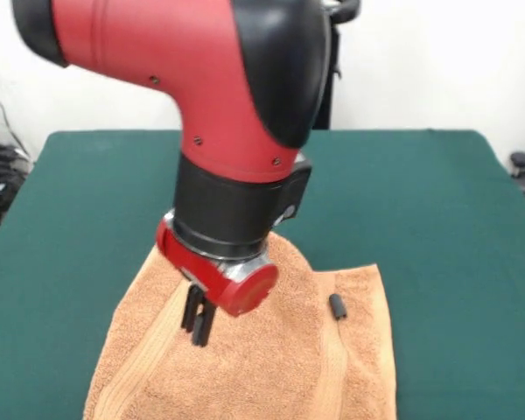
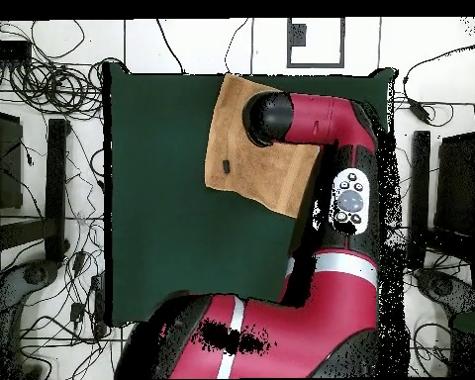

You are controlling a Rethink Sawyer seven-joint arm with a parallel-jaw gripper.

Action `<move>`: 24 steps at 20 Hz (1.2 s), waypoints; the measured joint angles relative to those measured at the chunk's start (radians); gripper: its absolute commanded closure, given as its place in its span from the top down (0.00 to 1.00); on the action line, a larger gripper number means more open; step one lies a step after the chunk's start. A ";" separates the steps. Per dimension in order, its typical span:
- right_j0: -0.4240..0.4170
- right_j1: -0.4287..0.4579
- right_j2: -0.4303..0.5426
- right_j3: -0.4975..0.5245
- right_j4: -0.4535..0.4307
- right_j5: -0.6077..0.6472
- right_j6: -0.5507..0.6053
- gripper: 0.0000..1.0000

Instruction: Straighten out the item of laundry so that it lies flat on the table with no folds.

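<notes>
Green table (image 1: 437, 192) — orange towel (image 1: 271, 367) on it, near one edge.

The arm (image 1: 184, 61) has a glossy red shell with small screws, black joint collars, and a grey button pad (image 2: 350, 201).

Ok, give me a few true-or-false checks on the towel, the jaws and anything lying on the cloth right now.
1. The orange-tan towel lies on the dark green table. True.
2. The gripper hangs over the towel with its jaws pointing down and close together. True.
3. A small black object rests on the towel, apart from the gripper. True.
4. The towel sits at the middle of the table. False: in the overhead view it lies against one table edge.
5. The gripper has lifted the towel clear of the table. False: the towel rests on the table.
6. The towel is blue. False: it is orange-tan.
</notes>
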 measured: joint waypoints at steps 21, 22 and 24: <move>0.129 -0.058 0.000 0.138 -0.036 -0.107 0.000 0.00; 0.134 -0.063 0.000 0.145 -0.036 -0.108 0.000 0.00; 0.144 -0.073 0.000 0.159 -0.036 -0.110 0.000 0.00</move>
